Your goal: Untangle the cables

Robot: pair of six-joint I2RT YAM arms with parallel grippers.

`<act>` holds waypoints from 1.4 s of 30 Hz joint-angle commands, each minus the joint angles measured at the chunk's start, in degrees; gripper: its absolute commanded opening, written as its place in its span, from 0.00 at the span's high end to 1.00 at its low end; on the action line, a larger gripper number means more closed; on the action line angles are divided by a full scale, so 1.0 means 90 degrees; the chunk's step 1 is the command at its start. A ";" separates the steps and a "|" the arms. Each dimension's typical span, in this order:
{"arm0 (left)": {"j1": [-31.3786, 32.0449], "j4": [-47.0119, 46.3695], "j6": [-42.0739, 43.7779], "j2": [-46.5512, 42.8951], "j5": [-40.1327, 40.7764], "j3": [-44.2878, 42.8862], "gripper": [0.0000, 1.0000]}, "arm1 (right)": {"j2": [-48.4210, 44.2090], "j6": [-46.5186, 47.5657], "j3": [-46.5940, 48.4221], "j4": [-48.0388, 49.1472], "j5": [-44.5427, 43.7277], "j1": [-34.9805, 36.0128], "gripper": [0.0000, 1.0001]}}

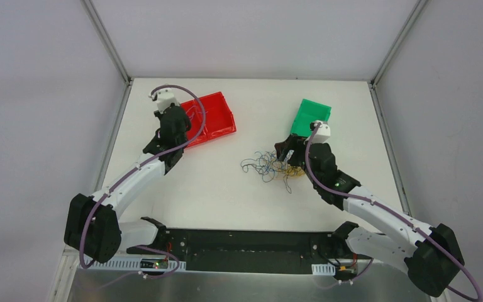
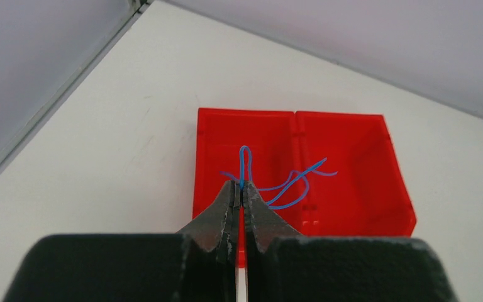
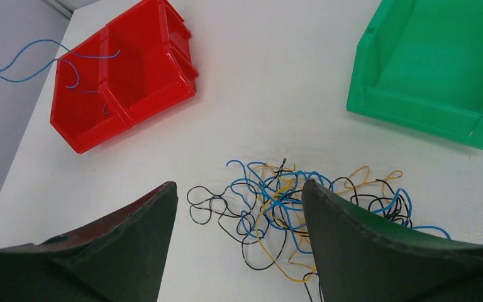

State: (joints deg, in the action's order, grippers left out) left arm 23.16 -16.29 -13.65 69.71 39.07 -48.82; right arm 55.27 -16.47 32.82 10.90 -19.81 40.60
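Desk [image 1: 226, 195]: white surface, walled on three sides; carries both bins and the loose wire.
Red bin [image 1: 217, 116]: far left of the desk, two compartments side by side, sitting at an angle to the desk edge.
Green bin [image 1: 311, 116]: far right of centre, single compartment, well apart from the red one.
Cables [image 3: 289, 207]: knotted heap of blue, yellow and black strands lying flat on the desk between the bins and nearer the front, close to the green bin. Strands cross and loop over one another; black loops trail off the left side.
Right claw [image 3: 239, 185]: over the heap, jaws spread wide, one finger on either side of the tangle. Nothing is held between them.
Left claw [image 2: 241, 187]: over the near edge of the red bin, jaws pinched together on a single strand.
Blue cable [image 2: 245, 148]: gripped at a small upright loop that sticks out past the fingertips. Its loose ends curl across both compartments of the red bin; whether they touch the bin floor cannot be told.
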 commanded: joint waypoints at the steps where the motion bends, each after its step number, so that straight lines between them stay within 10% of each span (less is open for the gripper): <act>1: -0.0044 -0.0143 -0.0507 0.0103 0.0523 0.0039 1.00 | -0.0166 -0.0084 -0.0011 0.0284 -0.0040 -0.0007 0.24; 7: -0.0065 -0.0068 -0.0451 -0.0084 0.1838 0.0123 1.00 | -0.0254 -0.0101 -0.0026 0.0291 -0.0021 -0.0009 0.23; 23: -0.0122 0.0041 -0.0323 -0.0001 0.1813 0.0171 1.00 | -0.0260 -0.0116 -0.0033 0.0288 0.0003 -0.0009 0.23; 42: -0.0285 0.2541 -0.1219 0.3279 0.0258 -0.2289 1.00 | -0.0269 -0.0133 -0.0047 0.0286 0.0017 -0.0009 0.23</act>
State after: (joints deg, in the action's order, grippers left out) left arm 21.63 -0.62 -23.35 94.04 44.99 -61.54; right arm 54.04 -17.12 32.42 10.90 -19.64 40.60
